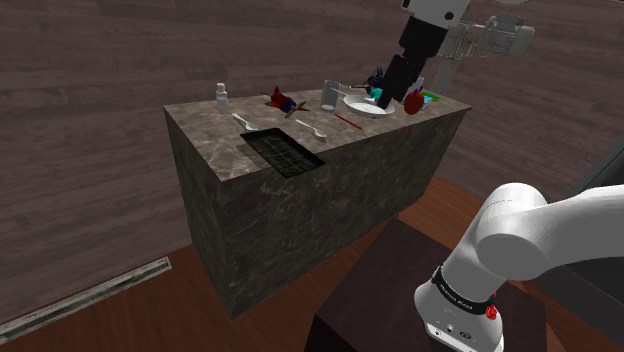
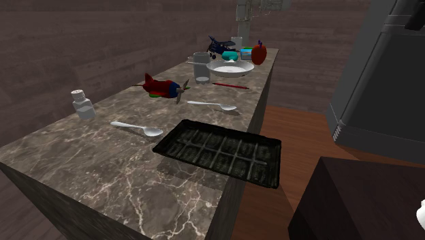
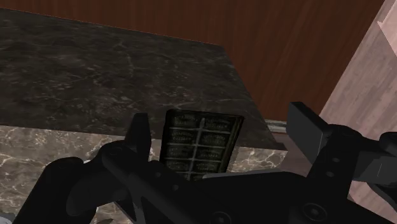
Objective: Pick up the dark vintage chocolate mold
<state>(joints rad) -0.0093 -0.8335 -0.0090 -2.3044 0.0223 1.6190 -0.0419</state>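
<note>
The dark chocolate mold [image 1: 283, 152] is a flat black tray with a grid of rectangular cells. It lies on the marble counter [image 1: 210, 150] right at the edge nearest the stand, also seen in the second exterior view as the mold [image 2: 219, 151]. My black gripper [image 1: 395, 88] hangs in the air in front of the counter and well away from the mold. In the wrist view the mold [image 3: 200, 143] shows far off between my fingers; the gripper [image 3: 221, 121] is open and holds nothing.
Two white spoons [image 2: 139, 128] [image 2: 214, 104], a red toy plane [image 2: 162, 86], a small shaker [image 2: 82, 104], a glass [image 2: 199, 67], a thin red stick [image 2: 230, 85] and a red apple [image 2: 259, 53] stand on the counter. A grey appliance [image 2: 381, 82] rises at the second exterior view's right.
</note>
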